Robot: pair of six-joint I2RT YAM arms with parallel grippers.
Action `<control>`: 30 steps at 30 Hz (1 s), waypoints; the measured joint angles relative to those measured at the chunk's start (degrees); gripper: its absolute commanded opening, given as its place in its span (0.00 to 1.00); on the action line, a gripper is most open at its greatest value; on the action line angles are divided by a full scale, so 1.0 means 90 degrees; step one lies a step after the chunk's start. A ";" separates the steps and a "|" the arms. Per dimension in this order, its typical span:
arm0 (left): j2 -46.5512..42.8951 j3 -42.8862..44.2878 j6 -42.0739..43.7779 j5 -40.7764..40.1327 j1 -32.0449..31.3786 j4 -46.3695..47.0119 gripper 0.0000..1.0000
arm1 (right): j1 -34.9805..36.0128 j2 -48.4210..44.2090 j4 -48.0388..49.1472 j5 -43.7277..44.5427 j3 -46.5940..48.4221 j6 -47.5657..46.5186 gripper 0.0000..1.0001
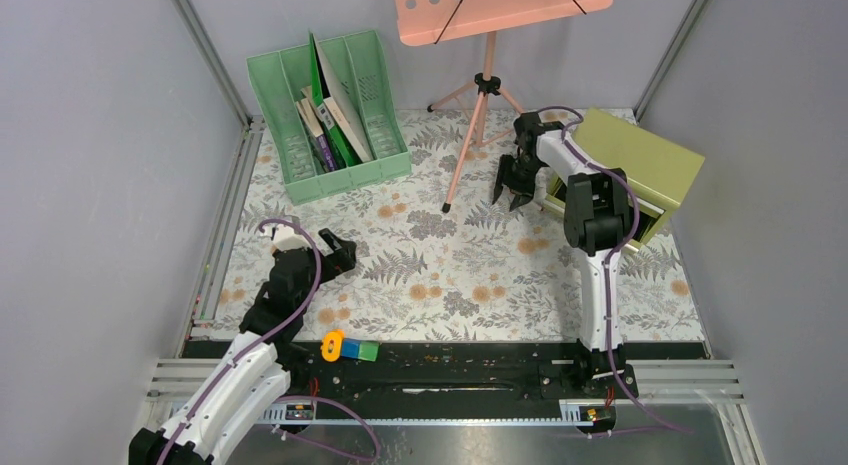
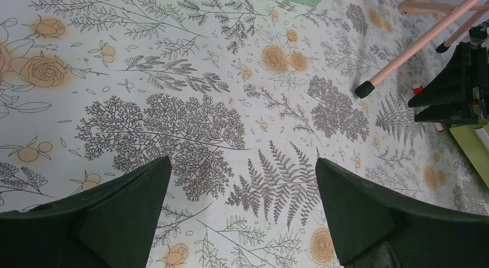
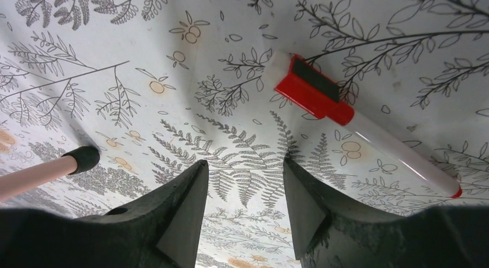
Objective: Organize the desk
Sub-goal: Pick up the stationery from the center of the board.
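Note:
The desk point(image 1: 440, 280) is a flat top under a pale cloth printed with ferns and orange flowers. My left gripper point(image 1: 343, 255) hangs low over its left middle. In the left wrist view it point(image 2: 242, 161) is wide open, with only cloth between the fingers. My right gripper point(image 1: 513, 193) points down at the back right, beside the olive drawer box point(image 1: 640, 165). The right wrist view shows it point(image 3: 245, 161) open and empty. A white marker with a red cap point(image 3: 314, 89) lies on the cloth just beyond the right fingertip, apart from it.
A green file rack point(image 1: 330, 115) holding books stands at the back left. A pink music stand point(image 1: 478, 95) rises at the back middle, one rubber foot point(image 3: 81, 158) near my right gripper. A small orange, blue and green object point(image 1: 347, 348) lies on the near rail.

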 measured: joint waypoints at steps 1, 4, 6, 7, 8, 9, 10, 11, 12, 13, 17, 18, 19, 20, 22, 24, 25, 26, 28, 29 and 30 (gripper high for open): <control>-0.0010 -0.0002 0.0000 0.0002 0.0005 0.0000 0.99 | 0.0000 -0.0051 0.0085 -0.0058 -0.0097 0.0027 0.56; -0.0034 -0.0002 -0.0002 0.0005 0.0010 0.0002 0.99 | 0.0000 -0.0352 0.0503 -0.0058 -0.0600 0.0063 0.47; -0.0034 -0.0002 -0.0002 0.0007 0.0010 0.0002 0.99 | -0.0002 -0.0682 0.0857 -0.0017 -0.1115 0.0104 0.44; -0.0034 -0.0002 -0.0002 0.0007 0.0010 0.0002 0.99 | -0.0012 -0.0855 0.1037 0.0010 -0.1350 0.0143 0.42; -0.0032 -0.0002 -0.0002 0.0010 0.0012 0.0000 0.99 | -0.0032 -0.1066 0.1280 0.0061 -0.1632 0.0204 0.40; -0.0034 -0.0002 -0.0002 0.0012 0.0012 0.0000 0.99 | -0.0039 -0.1260 0.1486 0.0102 -0.1860 0.0284 0.37; -0.0034 -0.0002 -0.0002 0.0015 0.0015 0.0002 0.99 | -0.0053 -0.1460 0.1778 0.0114 -0.2108 0.0391 0.35; -0.0034 -0.0002 -0.0002 0.0015 0.0017 0.0002 0.99 | -0.0078 -0.1659 0.2079 0.0114 -0.2353 0.0520 0.32; -0.0034 -0.0002 -0.0002 0.0015 0.0017 0.0002 0.99 | -0.0114 -0.1860 0.2407 0.0114 -0.2613 0.0678 0.28; -0.0032 -0.0002 -0.0002 0.0017 0.0017 0.0002 0.99 | -0.0172 -0.2093 0.2827 0.0100 -0.2946 0.0908 0.23; -0.0034 -0.0002 -0.0002 0.0019 0.0022 0.0002 0.99 | -0.0311 -0.2385 0.3956 0.0126 -0.3480 0.1508 0.00; -0.0034 -0.0002 -0.0002 0.0019 0.0024 0.0002 0.99 | -0.0318 -0.2385 0.4160 0.0170 -0.3517 0.1632 0.00; -0.0034 -0.0002 -0.0002 0.0019 0.0027 0.0002 0.99 | -0.0313 -0.2385 0.4306 0.0238 -0.3531 0.1729 0.00; -0.0034 -0.0002 -0.0002 0.0019 0.0029 0.0002 0.99 | -0.0306 -0.2385 0.4384 0.0306 -0.3534 0.1790 0.00; -0.0034 -0.0002 -0.0002 0.0019 0.0029 0.0002 0.99 | -0.0287 -0.2373 0.4486 0.0512 -0.3463 0.1885 0.00; -0.0032 -0.0002 -0.0002 0.0019 0.0029 0.0002 0.99 | -0.0270 -0.2329 0.4454 0.0787 -0.3337 0.1979 0.00; -0.0032 -0.0002 -0.0002 0.0022 0.0029 0.0002 0.99 | -0.0265 -0.2305 0.4454 0.0950 -0.3279 0.2028 0.00; -0.0032 -0.0002 -0.0002 0.0019 0.0029 0.0002 0.99 | -0.0265 -0.2297 0.4464 0.1078 -0.3252 0.2079 0.00; -0.0032 -0.0002 -0.0002 0.0022 0.0029 0.0002 0.99 | -0.0255 -0.2297 0.4515 0.1413 -0.3242 0.2227 0.00; -0.0032 -0.0002 -0.0002 0.0022 0.0029 0.0002 0.99 | -0.0243 -0.2297 0.4524 0.1622 -0.3242 0.2339 0.00; -0.0032 -0.0002 -0.0002 0.0022 0.0032 0.0002 0.99 | -0.0236 -0.2293 0.4495 0.1753 -0.3242 0.2404 0.00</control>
